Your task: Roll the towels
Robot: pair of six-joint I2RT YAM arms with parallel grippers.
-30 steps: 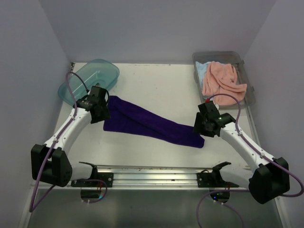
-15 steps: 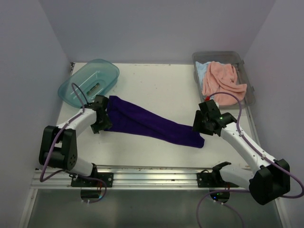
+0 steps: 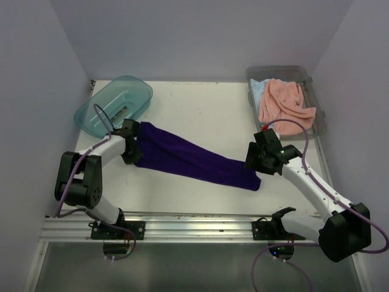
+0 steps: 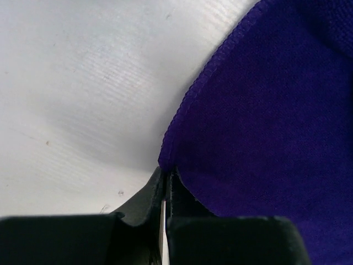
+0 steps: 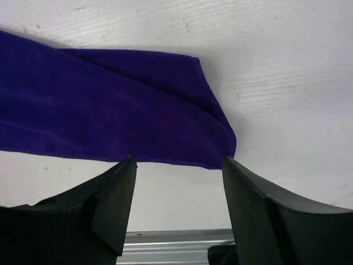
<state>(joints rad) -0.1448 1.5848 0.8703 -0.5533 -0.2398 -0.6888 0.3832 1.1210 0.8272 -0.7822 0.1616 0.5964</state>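
Within the last second the left gripper [image 3: 130, 149] had closed. Its jaws, apart a moment earlier, now stood together at the near-left corner of the purple towel [image 3: 194, 159]. In the left wrist view the stitched hem ran straight down into the tips, so a fold of cloth seemed to be nipped between them, though the close view left that slightly unsure. The left arm had also moved its elbow forward and come down low over the desk [image 3: 200, 109].

The right gripper [image 3: 258, 162] had scarcely shifted. It hovered over the towel's other end with its jaws wide apart and nothing between them.

By my judgement one end was now secured, and the roll could start once the right side took hold or pressed down.

The purple towel lay flat on the desk as a long band. Its long axis ran diagonally, from the far left just beside the teal tub [image 3: 115, 100] down to the near right. It was broader at the left end and narrower at the right.

The pink towel [image 3: 282, 103] and the light blue towel [image 3: 258, 89] lay heaped in the grey bin [image 3: 317, 125] at the far right, not yet rolled.
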